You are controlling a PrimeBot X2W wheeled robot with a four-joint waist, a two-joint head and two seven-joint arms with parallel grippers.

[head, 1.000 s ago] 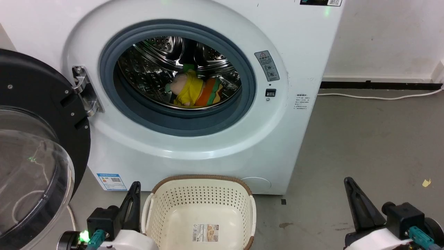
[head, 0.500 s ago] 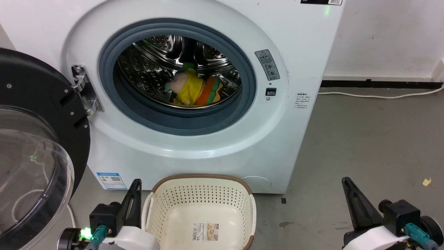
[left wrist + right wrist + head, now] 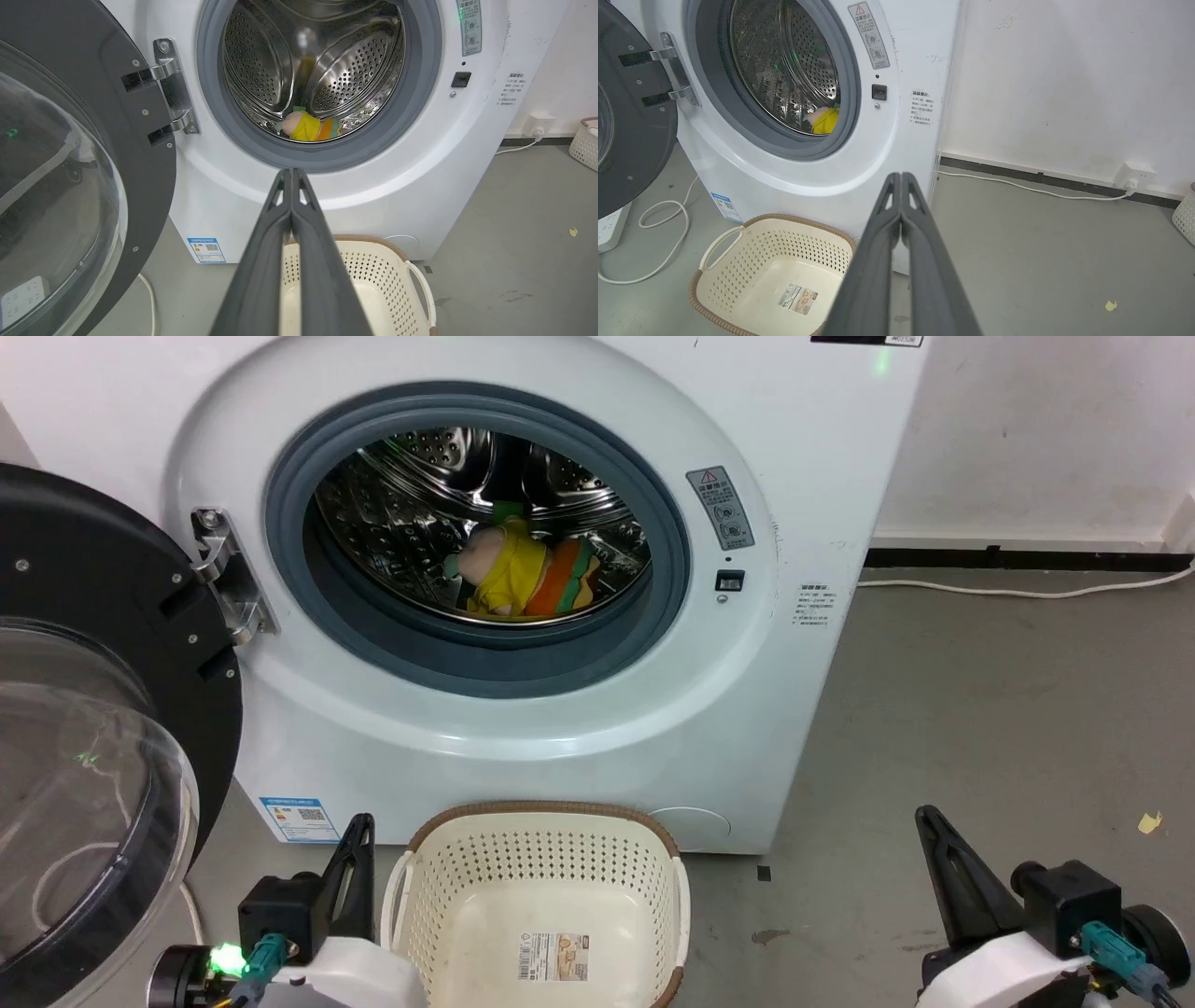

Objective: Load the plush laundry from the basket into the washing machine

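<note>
The plush laundry (image 3: 518,577) lies on the steel drum floor inside the white washing machine (image 3: 822,476), peach head to the left; the left wrist view catches it too (image 3: 306,129), and a yellow bit peeks past the port rim (image 3: 825,120). On the floor in front stands the cream basket (image 3: 448,887), holding just its label sticker (image 3: 553,956). My left gripper (image 3: 359,823) is shut beside the basket's left rim, fingers pressed together (image 3: 290,175). My right gripper (image 3: 924,817) is shut, low at the right over bare floor, its tips together (image 3: 901,177).
The black-rimmed clear door (image 3: 84,728) hangs wide open at the left. A white cable (image 3: 1018,590) runs along the wall base to a socket (image 3: 1134,175). A power strip (image 3: 607,224) and looped cord lie left of the machine. Another pale basket (image 3: 584,142) sits at the far right.
The head view has drifted slightly, so the machine and basket sit a little higher. Both grippers have stayed at about the same height, still shut. The plush has not moved.
</note>
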